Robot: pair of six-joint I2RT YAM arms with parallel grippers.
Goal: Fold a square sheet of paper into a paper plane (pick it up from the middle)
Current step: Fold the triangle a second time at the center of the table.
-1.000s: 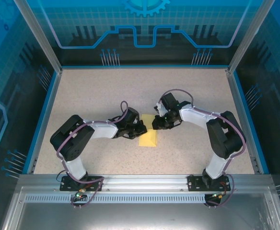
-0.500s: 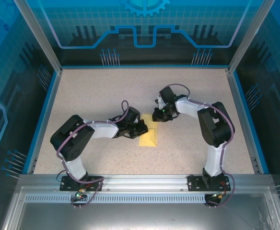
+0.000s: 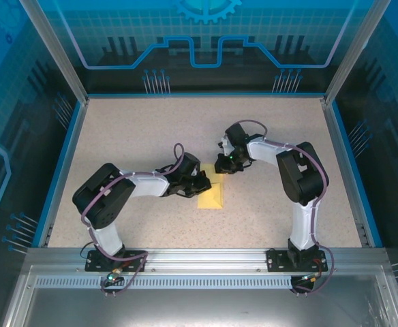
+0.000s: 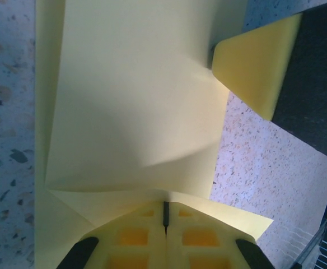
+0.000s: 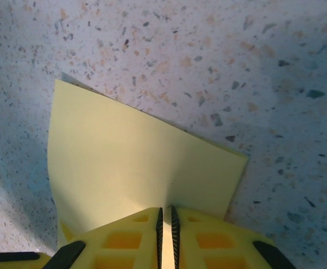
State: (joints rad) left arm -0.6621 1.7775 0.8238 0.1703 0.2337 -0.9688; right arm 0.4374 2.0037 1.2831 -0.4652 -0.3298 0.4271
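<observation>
The square sheet of paper (image 3: 211, 197) lies folded into a small pale yellow shape at the middle of the table. My left gripper (image 3: 202, 185) is shut, its tips (image 4: 165, 203) resting on the sheet's left side, where a folded flap (image 4: 135, 101) spreads out ahead of them. My right gripper (image 3: 221, 168) is at the sheet's far edge. Its jaws (image 5: 165, 208) are slightly open at that edge, with a sliver of the sheet (image 5: 135, 162) between the pads. One of the right gripper's yellow fingers (image 4: 253, 67) appears in the left wrist view at the sheet's corner.
The speckled tabletop (image 3: 131, 136) is bounded by a blue rim (image 3: 66, 157) and metal posts. Both arm bases stand on the rail (image 3: 199, 259) at the near edge. The right arm's elbow (image 3: 301, 174) rises to the right of the paper.
The right arm's elbow has swung left and farther from the near edge. Its gripper has shifted slightly toward the far side. The left arm has stayed put.
</observation>
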